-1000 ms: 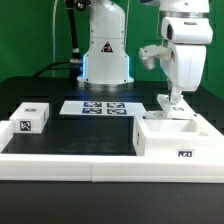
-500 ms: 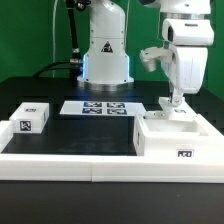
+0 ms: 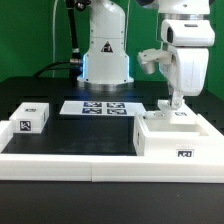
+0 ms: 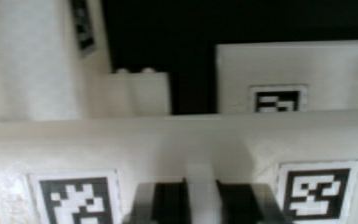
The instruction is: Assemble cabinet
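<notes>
The cabinet body [image 3: 176, 140] is a white open box with a tag on its front, at the exterior view's right. My gripper [image 3: 176, 102] reaches down onto its far side. In the wrist view my gripper [image 4: 206, 205] has its dark fingers [image 4: 169, 205] closed on the thin edge of a white panel [image 4: 176, 150] that carries two tags. That panel lies across the top of the box [image 3: 178, 116]. A small tagged white block [image 3: 33, 117] sits at the exterior view's left.
The marker board [image 3: 100, 107] lies in the middle in front of the arm's base [image 3: 105, 60]. A long low white rail [image 3: 70, 162] runs along the front. The wrist view shows another tagged white face [image 4: 282, 85] beyond the panel.
The gripper has shifted slightly down in the exterior view. The held panel still leaves the box's interior in view.
</notes>
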Motion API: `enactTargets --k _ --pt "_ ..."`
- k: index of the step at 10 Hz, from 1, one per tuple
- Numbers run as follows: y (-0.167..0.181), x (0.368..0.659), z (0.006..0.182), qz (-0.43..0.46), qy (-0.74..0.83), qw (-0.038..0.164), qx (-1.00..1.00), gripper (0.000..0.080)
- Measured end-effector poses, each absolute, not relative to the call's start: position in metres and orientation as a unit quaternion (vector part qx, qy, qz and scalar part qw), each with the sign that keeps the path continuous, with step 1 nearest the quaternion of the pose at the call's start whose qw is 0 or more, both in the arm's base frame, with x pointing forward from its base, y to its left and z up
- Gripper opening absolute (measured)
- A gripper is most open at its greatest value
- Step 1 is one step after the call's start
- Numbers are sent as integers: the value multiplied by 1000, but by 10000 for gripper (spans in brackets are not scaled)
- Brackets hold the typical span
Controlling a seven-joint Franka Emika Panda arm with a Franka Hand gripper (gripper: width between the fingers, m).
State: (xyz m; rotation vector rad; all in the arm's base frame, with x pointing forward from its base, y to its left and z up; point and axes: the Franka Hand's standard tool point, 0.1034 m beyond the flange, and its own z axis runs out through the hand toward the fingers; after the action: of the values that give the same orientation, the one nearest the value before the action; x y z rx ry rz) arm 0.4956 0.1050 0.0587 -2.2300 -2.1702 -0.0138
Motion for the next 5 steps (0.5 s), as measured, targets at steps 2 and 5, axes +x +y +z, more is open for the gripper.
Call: enactTargets --k 2,5 --pt "109 521 59 -18 -694 11 -719 69" --pt "109 535 60 -26 -691 8 -722 69"
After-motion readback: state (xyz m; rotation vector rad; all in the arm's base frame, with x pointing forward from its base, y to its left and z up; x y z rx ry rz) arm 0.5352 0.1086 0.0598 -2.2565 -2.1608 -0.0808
